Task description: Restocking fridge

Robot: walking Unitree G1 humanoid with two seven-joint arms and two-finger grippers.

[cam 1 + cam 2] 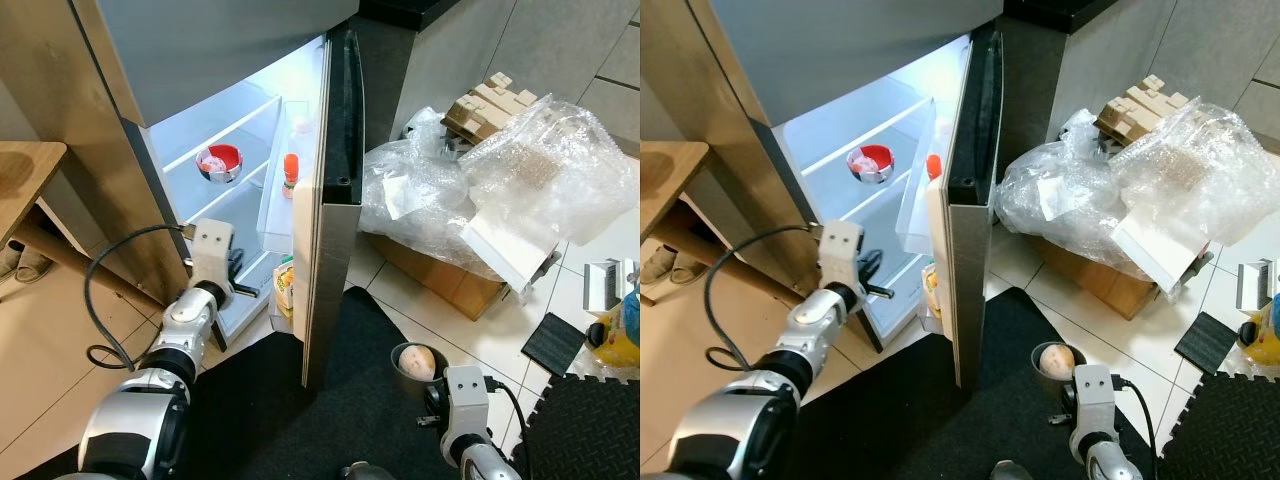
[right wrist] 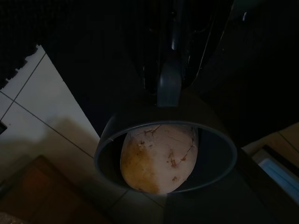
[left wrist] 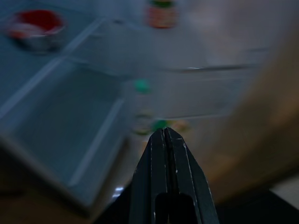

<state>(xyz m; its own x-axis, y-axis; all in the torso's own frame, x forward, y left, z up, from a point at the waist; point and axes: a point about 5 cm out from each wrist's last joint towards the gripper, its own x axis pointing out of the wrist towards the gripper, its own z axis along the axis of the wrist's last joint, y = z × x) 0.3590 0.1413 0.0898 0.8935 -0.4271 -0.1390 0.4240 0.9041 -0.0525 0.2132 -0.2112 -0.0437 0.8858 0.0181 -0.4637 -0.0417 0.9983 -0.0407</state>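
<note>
- The fridge point(image 1: 240, 60) stands open, its door point(image 1: 335, 190) swung out toward the robot and seen edge-on, the lit interior to the left of it.
- On a middle shelf point(image 1: 225, 150) sits an open bowl, red inside point(image 1: 219, 162); an orange-capped bottle point(image 1: 290, 175) stands in the door rack, and a juice carton point(image 1: 284, 285) lower down in the door.
- The left gripper point(image 1: 240, 275) is raised at the fridge mouth, just in front of the lower compartment. In the left wrist view its two black fingers point(image 3: 159, 158) lie pressed together with nothing between them.
- The right gripper point(image 2: 170, 86) hangs low to the right of the door, over the black mat point(image 1: 340, 400). It is clamped on the handle of a dark bowl point(image 2: 166, 156) that carries a pale, cracked, round item, possibly a bread roll or a potato point(image 2: 159, 158); the wrist view is too dim to be sure.
- Beside the fridge, a cardboard box point(image 1: 440, 270) heaped with bubble wrap point(image 1: 520, 170) lies well apart from the bowl.
- Judged step: the door is open and the next item is in hand but not yet stowed.
- The next move seems to call for pushing the door wider open with the left arm, while the right gripper keeps holding the bowl outside.
</note>
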